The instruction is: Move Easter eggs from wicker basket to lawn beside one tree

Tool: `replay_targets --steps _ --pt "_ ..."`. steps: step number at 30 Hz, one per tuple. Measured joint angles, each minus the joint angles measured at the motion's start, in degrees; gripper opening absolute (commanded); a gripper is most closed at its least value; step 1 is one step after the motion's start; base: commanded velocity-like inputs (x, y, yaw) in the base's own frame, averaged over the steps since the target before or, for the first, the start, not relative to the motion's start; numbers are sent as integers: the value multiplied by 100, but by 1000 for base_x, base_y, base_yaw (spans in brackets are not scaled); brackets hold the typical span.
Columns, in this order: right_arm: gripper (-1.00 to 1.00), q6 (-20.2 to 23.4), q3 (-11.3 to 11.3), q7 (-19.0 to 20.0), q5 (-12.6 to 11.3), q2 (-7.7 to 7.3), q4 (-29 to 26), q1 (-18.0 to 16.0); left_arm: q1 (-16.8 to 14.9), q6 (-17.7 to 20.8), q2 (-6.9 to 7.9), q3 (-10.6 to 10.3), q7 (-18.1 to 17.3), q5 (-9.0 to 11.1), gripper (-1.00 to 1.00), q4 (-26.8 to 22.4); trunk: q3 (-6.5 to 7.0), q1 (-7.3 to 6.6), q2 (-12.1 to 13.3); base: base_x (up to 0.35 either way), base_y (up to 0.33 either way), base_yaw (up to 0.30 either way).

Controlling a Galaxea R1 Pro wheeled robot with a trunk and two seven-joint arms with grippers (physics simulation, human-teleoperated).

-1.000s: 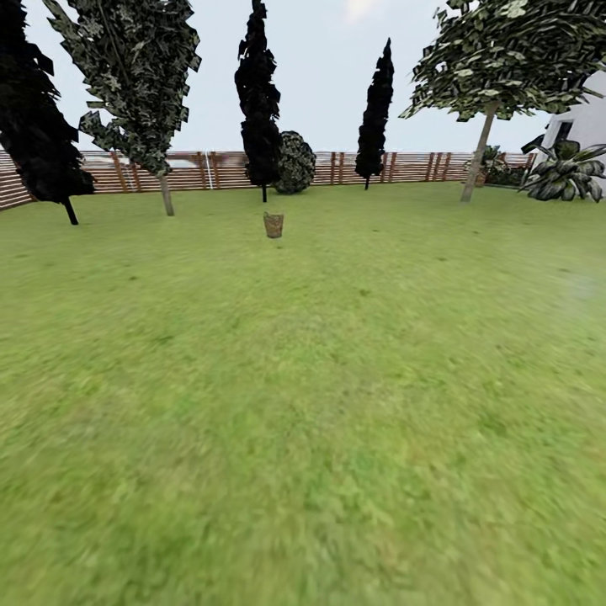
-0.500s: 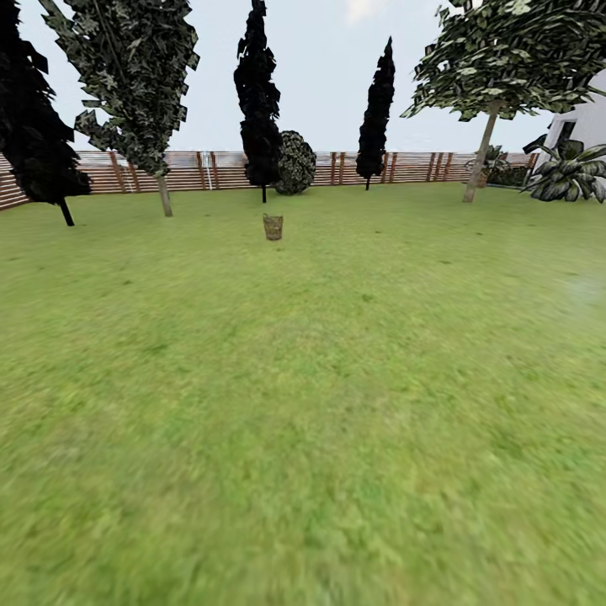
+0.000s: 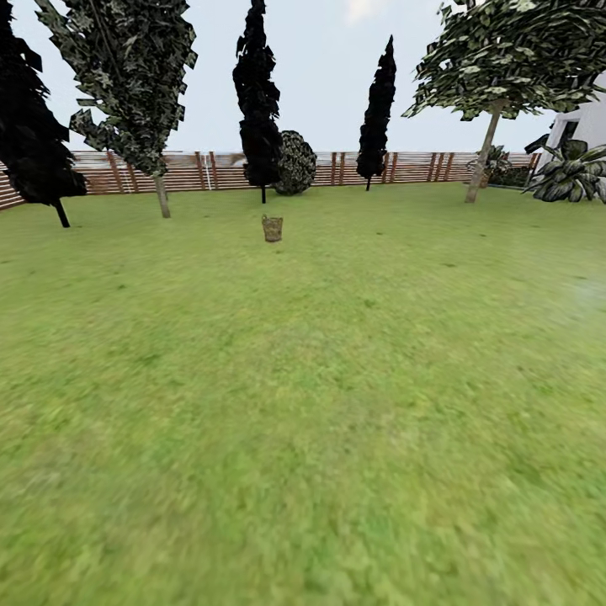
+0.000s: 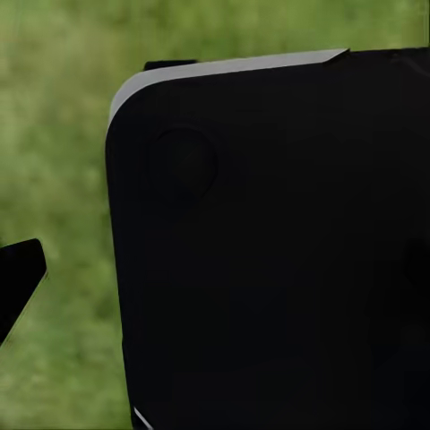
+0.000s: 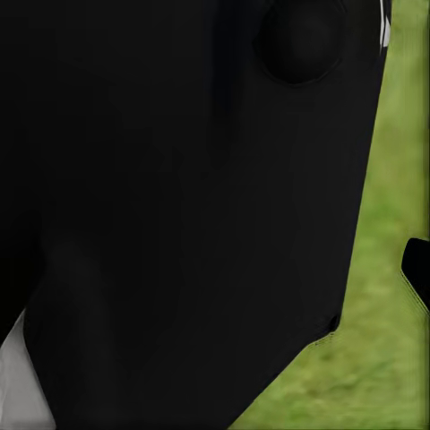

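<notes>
Green lawn (image 3: 320,396) has slid toward me over the last second, and the basket (image 3: 272,228), far ahead centre, sits slightly lower, so I'm closing in; eggs too far to see. Open grass runs to the fence (image 3: 404,167), with the tree (image 3: 488,139) far right. Whether either gripper is clenched or released, I can't tell.

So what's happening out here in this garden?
Nothing is being handled at this moment. The head view looks across a wide lawn toward a small wicker basket standing far off on the grass, with trees and a wooden fence behind it. A broad-crowned tree stands at the right. The basket's contents are too small to make out.
</notes>
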Motion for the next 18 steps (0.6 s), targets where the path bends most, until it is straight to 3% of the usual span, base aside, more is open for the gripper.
replay_targets --steps 18 --pt "100 0 -1 0 -1 0 0 0 0 -1 0 0 1 2 100 -1 0 0 0 339 79 0"
